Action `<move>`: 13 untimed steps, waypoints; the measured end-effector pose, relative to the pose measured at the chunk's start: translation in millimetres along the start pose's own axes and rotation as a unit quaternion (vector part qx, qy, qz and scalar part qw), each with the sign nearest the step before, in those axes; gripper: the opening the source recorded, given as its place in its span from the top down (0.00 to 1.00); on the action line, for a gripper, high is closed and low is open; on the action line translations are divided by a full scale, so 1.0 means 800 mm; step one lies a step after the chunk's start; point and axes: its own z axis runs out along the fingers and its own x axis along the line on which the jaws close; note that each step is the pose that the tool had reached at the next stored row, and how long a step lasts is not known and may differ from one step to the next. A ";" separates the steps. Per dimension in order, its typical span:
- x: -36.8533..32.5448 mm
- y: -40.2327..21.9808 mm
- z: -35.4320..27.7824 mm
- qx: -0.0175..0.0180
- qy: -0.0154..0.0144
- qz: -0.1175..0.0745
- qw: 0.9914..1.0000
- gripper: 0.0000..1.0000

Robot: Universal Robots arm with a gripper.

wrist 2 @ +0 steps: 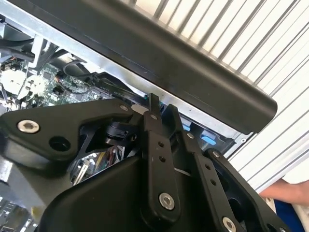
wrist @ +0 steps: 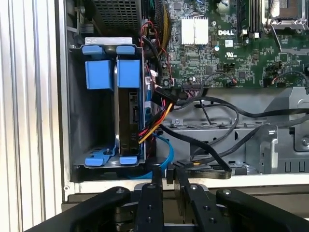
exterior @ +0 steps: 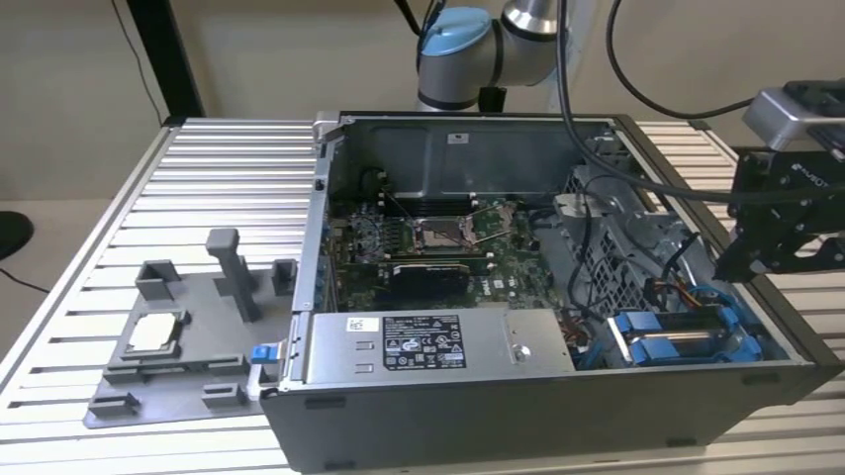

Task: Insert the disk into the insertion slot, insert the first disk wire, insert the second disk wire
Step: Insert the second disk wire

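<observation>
The end effector (wrist: 166,178) sits nearest the lens in both wrist views. It hangs over the case rim, just beside the insertion slot (wrist: 108,41). Its jaws are drawn almost together, with at most a thin gap, and nothing is visibly gripped.

Exterior view, from its left:
- A grey fixture tray (exterior: 172,381) lies on the slatted desk (exterior: 225,168).
- The power-supply box (exterior: 422,341) runs along the open case's near wall.
- The motherboard (exterior: 422,247) lies behind it.
- The insertion slot is at the exterior view's right.

The disk (wrist: 126,116) is seated on edge in the insertion slot, with blue carrier tabs at both ends. An empty blue carrier (wrist: 99,75) occupies the neighbouring bay.

The step in hand is judged to be wire insertion. An orange-red-black wire bundle (wrist: 155,124) reaches the disk's edge, and a blue cable (wrist: 167,152) loops just beside it. Align the connector squarely with its port. Keep loose cables out of the path. Press straight, without twisting.

It cannot be told whether either wire is fully mated, because the ports face away. The end effector's links cover part of the case rim.
</observation>
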 end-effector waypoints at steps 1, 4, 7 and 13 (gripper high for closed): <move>0.0000 0.0000 0.0002 0.000 -0.001 0.000 1.000 0.00; -0.0003 0.0000 0.0005 0.000 -0.002 0.000 1.000 0.00; -0.0004 0.0000 0.0004 0.000 -0.002 0.000 1.000 1.00; -0.0011 0.0038 -0.0036 0.000 -0.002 0.000 1.000 1.00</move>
